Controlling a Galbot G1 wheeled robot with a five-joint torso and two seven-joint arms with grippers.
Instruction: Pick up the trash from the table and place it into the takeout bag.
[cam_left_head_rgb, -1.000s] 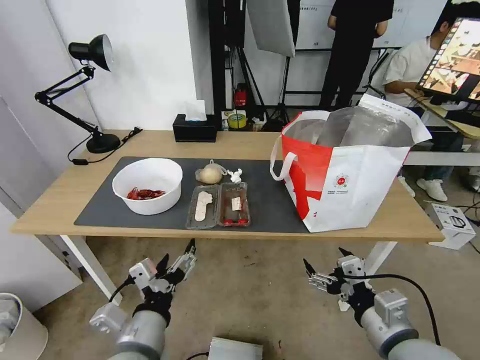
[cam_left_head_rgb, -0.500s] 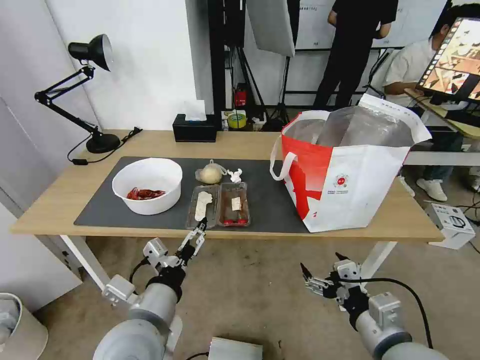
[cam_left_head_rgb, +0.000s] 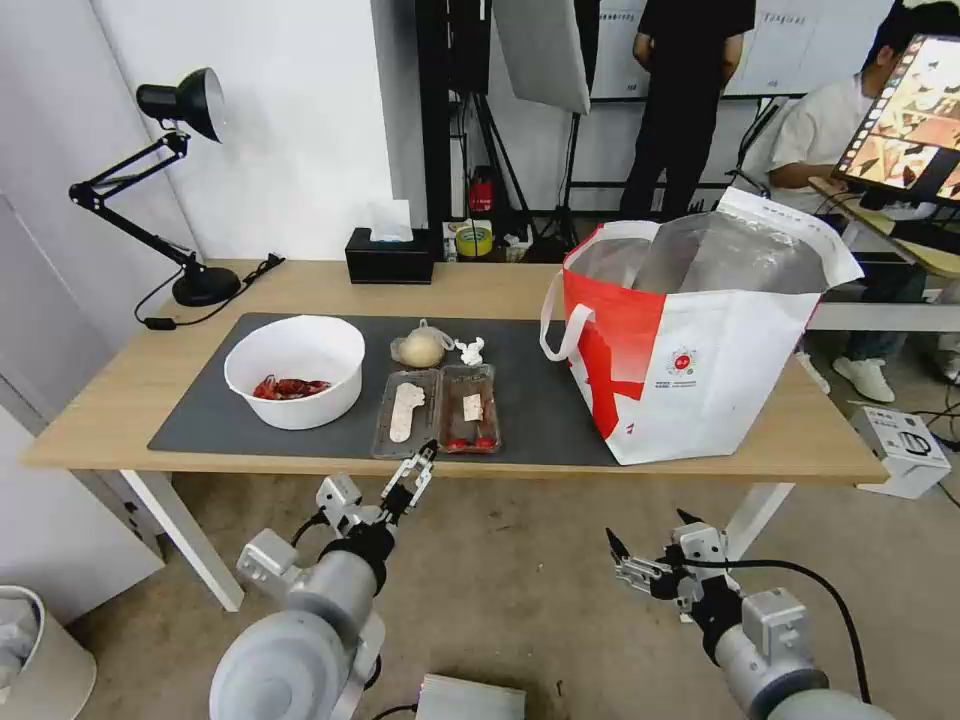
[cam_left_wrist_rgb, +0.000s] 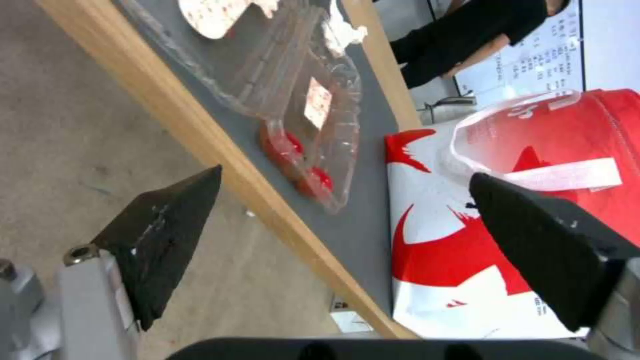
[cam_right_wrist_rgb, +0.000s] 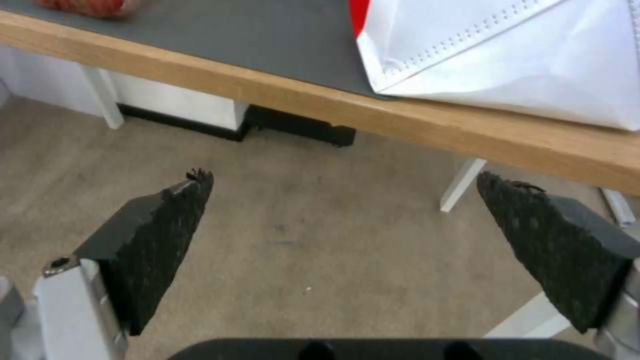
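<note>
The left gripper (cam_left_head_rgb: 418, 463), wide open and empty, hovers at the tabletop (cam_left_head_rgb: 130, 390) edge, the clear tray (cam_left_head_rgb: 438, 410) just beyond its fingertips. The right gripper (cam_left_head_rgb: 648, 546), also open and empty, hangs low below the takeout bag (cam_left_head_rgb: 700, 340).

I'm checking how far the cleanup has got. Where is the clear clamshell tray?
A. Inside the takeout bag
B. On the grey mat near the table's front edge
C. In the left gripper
B: the clamshell tray lies open on the mat, and the open left gripper is short of it.
</note>
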